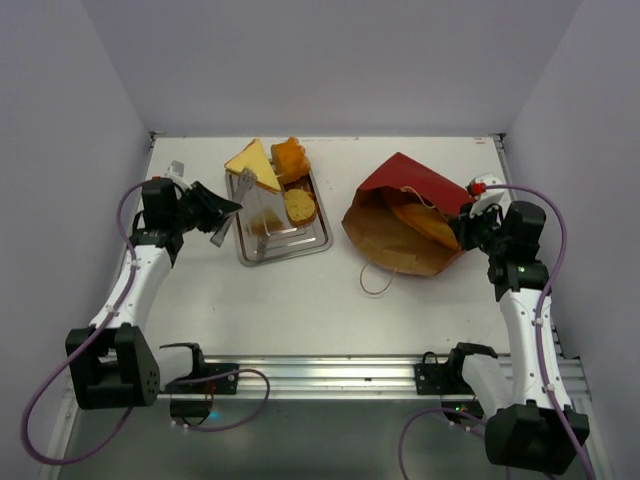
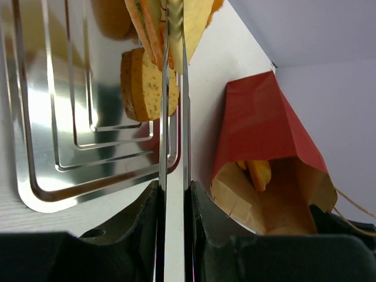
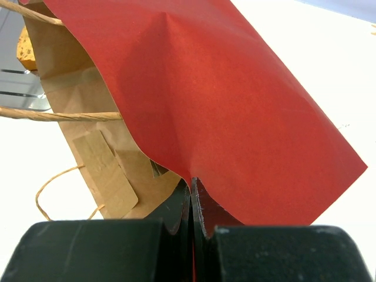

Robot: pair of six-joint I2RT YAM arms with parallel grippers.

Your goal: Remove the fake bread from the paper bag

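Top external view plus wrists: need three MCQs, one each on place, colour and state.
1. Where does the round golden toy bread slice lie?
A. inside the bag
B. on the silver metal tray
C. on the bare table

2. What colour is the outside of the tall paper bag with loop handles?
A. blue
B. red
C. green

3. The right gripper is:
A. open above the tray
B. holding a loaf
C. shut on the bag's edge

Answers:
1. B, the slice rests on the tray's floor.
2. B, the outer face is red in every view.
3. C, the right wrist view shows red paper pinched between the fingers.
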